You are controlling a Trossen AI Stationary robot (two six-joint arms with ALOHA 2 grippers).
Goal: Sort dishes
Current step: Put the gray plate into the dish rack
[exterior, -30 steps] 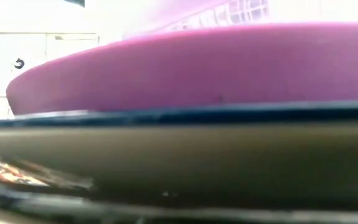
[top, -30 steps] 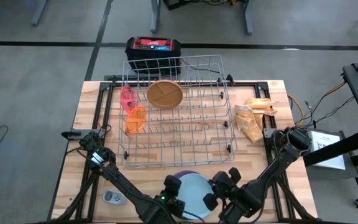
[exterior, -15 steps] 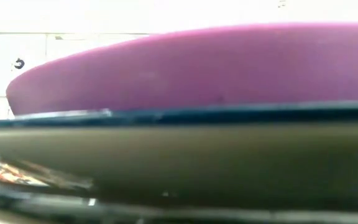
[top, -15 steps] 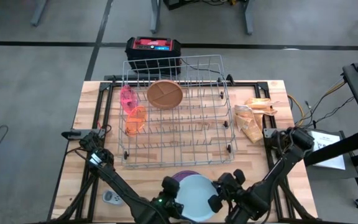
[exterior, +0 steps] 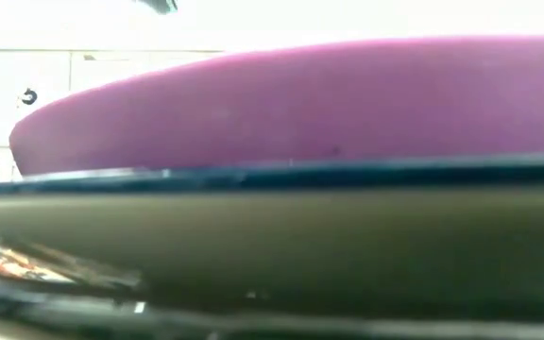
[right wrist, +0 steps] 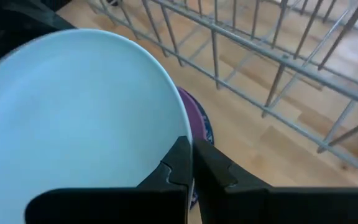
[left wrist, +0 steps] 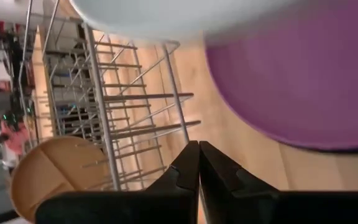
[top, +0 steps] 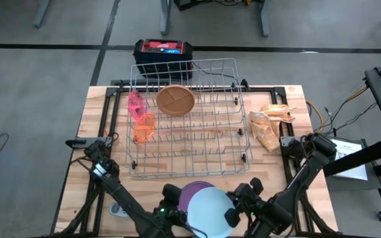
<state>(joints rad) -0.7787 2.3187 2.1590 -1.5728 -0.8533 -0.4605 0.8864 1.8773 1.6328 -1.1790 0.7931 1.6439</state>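
A white plate [top: 209, 210] hangs above a purple plate [top: 192, 192] near the table's front edge, with my right gripper [top: 229, 213] shut on it. In the low view the purple plate [exterior: 300, 104] lies on a blue-rimmed plate [exterior: 300, 174], which lies on a dark plate [exterior: 300, 236]. My left gripper [top: 174, 196] is shut just left of the stack, its fingertips [left wrist: 199, 163] over bare wood with nothing between them. In the wire rack [top: 230, 142], a brown divided plate [top: 175, 100] rests. A pink cup [top: 135, 102] and an orange cup [top: 144, 127] sit there too. My right gripper pinches the white plate's rim [right wrist: 180, 132] between its two fingers, on the plate's right side. The fingers slant down from the table's right. The plate is lifted clear of the purple plate [right wrist: 197, 127], a little tilted.
Crumpled brown paper bags [top: 270, 125] lie right of the rack. A small grey-white device [top: 119, 210] sits at the near left. A black and red box [top: 163, 51] stands behind the rack. The rack's near wall [right wrist: 272, 68] is just beyond the plates.
My right gripper has risen, lifting the white plate clear of the purple plate, which stays on the stack. My left gripper has risen a little and shifted toward the table's left, away from the white plate, still shut.
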